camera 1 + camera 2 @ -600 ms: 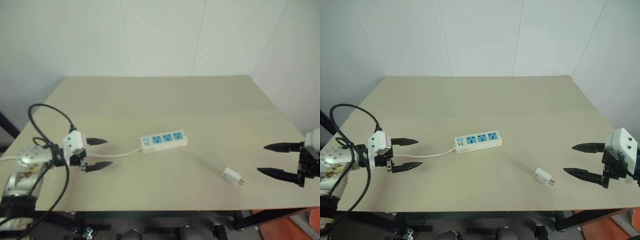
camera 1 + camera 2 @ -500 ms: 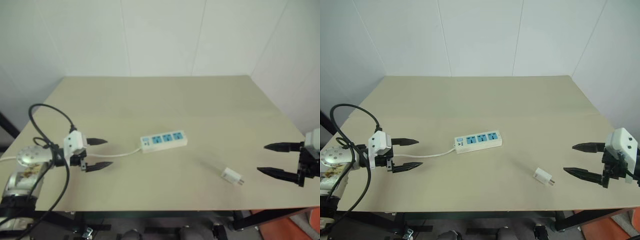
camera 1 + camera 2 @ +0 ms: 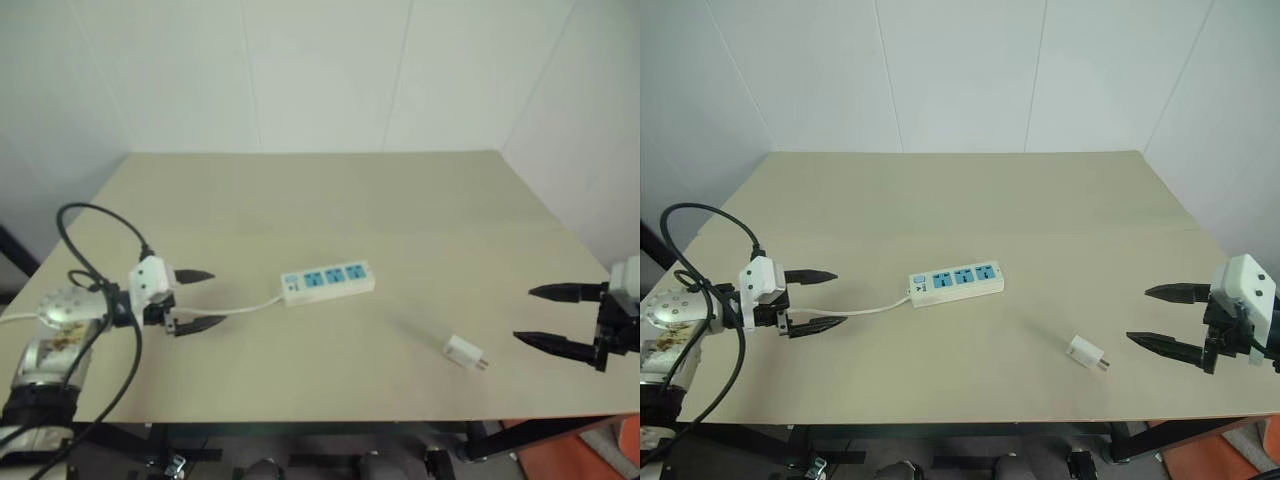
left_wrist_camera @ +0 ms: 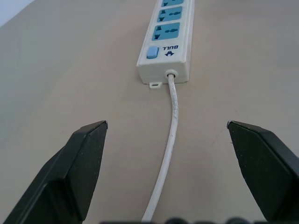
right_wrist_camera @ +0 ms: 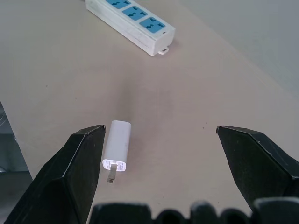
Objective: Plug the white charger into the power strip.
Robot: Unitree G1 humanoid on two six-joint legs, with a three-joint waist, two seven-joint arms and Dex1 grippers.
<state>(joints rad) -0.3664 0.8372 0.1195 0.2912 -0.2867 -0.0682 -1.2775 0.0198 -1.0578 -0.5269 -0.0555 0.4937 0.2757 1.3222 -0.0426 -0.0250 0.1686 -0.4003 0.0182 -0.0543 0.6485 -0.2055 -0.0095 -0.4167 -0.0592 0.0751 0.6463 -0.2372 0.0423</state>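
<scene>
Power strip [image 3: 956, 282] flat at desk [image 3: 1040, 210] centre, cord trailing toward 9 o'clock. White charger [image 3: 1085, 352] lying loose at 4 o'clock from strip, well apart. My left end effector [image 3: 808, 299] released, empty, straddling cord. My right end effector [image 3: 1168, 320] released, empty, near charger.

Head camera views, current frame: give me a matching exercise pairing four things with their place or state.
Things:
1. white charger
2. power strip
3. left gripper
4. right gripper

States:
A. open, over the strip's cord
B. lying on its side, unplugged
C. mid-table, all sockets empty
D. open, right of the charger

Pairs: 1-B, 2-C, 3-A, 4-D
</scene>
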